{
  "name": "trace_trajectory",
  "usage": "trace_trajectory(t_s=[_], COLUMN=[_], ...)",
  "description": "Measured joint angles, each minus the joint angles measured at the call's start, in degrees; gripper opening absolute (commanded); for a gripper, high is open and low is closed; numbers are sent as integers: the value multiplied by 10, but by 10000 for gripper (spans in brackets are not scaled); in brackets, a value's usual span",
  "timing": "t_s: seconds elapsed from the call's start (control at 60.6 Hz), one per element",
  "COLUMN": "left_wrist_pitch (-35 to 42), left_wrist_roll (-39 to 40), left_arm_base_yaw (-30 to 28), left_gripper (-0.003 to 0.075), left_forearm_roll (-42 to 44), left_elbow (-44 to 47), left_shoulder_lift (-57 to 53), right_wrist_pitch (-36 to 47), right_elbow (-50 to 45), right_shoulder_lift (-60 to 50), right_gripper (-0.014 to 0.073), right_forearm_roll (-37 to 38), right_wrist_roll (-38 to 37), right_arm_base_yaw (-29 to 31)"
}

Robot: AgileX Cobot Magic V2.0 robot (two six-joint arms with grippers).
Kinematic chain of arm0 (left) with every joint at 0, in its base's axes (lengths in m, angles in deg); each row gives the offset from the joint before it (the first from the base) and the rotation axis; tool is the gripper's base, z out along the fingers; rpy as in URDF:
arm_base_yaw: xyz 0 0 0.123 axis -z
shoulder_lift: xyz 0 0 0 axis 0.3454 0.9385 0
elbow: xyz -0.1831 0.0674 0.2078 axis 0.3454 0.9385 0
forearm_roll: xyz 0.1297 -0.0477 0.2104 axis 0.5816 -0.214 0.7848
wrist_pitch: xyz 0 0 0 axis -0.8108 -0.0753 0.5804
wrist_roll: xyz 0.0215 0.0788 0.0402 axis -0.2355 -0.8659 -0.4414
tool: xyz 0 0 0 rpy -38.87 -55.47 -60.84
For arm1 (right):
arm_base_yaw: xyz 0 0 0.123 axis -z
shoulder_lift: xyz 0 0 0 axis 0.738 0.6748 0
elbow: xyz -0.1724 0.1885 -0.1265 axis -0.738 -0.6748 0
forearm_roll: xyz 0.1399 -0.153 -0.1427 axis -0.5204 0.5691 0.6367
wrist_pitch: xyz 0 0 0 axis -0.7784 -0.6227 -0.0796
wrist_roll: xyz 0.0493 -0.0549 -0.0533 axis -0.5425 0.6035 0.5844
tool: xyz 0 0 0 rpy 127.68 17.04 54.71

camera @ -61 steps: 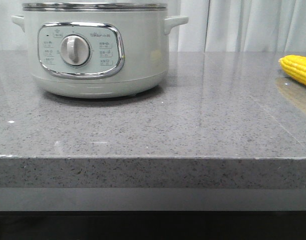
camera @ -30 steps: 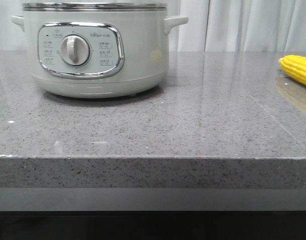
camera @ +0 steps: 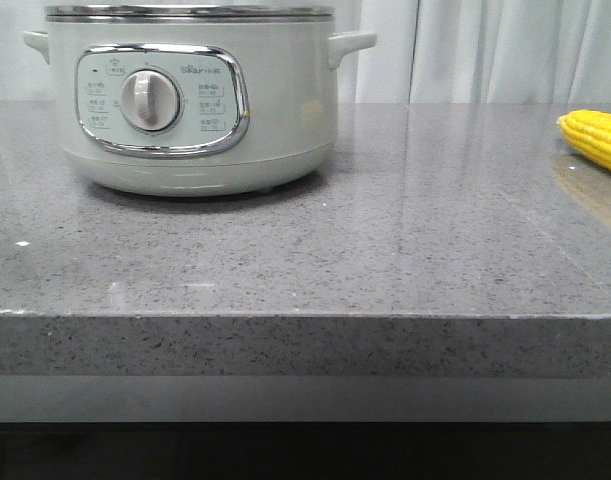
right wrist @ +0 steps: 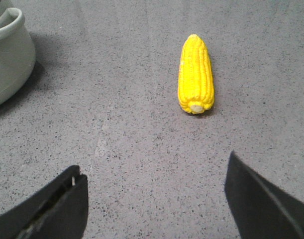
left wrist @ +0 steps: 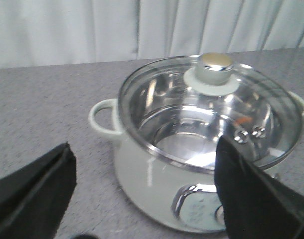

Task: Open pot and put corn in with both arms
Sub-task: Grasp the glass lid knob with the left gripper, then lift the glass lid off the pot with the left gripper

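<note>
The pale grey-green pot (camera: pixel 190 100) stands at the back left of the grey counter, its dial facing me. In the left wrist view the pot (left wrist: pixel 156 174) carries a glass lid (left wrist: pixel 206 107) with a round knob (left wrist: pixel 215 67). My left gripper (left wrist: pixel 144 164) is open and empty, above and in front of the pot. The yellow corn (camera: pixel 595 138) lies at the counter's right edge. In the right wrist view the corn (right wrist: pixel 195 74) lies ahead of my open, empty right gripper (right wrist: pixel 154 179). Neither gripper shows in the front view.
The speckled grey counter (camera: pixel 305 250) has its front edge near the camera. White curtains (camera: pixel 485 50) hang behind it. One pot handle (right wrist: pixel 10 22) shows at the edge of the right wrist view.
</note>
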Motion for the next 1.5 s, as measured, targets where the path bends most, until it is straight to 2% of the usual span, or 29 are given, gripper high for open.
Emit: trace_trajectory(t_s=[0.165, 0.379, 0.808, 1.303, 1.319, 1.402, 1.501], left_wrist_pitch=[16, 21, 33, 34, 34, 33, 29], left_wrist_roll=[0, 0, 0, 0, 0, 0, 0], left_arm_base_yaw=[45, 71, 62, 64, 64, 64, 64], left_gripper=[564, 564, 564, 564, 564, 564, 515], left_forearm_roll=[-2, -23, -32, -50, -50, -50, -50], left_elbow=[-76, -174, -337, -353, -353, -353, -353], left_shoulder_lift=[102, 217, 394, 439, 441, 447, 450], right_wrist_pitch=[0, 2, 7, 8, 8, 8, 8], right_elbow=[0, 0, 0, 0, 0, 0, 0], right_shoulder_lift=[0, 0, 0, 0, 0, 0, 0], right_gripper=[582, 582, 582, 582, 531, 531, 531], right_forearm_roll=[0, 0, 0, 0, 0, 0, 0], right_wrist_roll=[0, 0, 0, 0, 0, 0, 0], right_arm_base_yaw=[0, 0, 0, 0, 0, 0, 0])
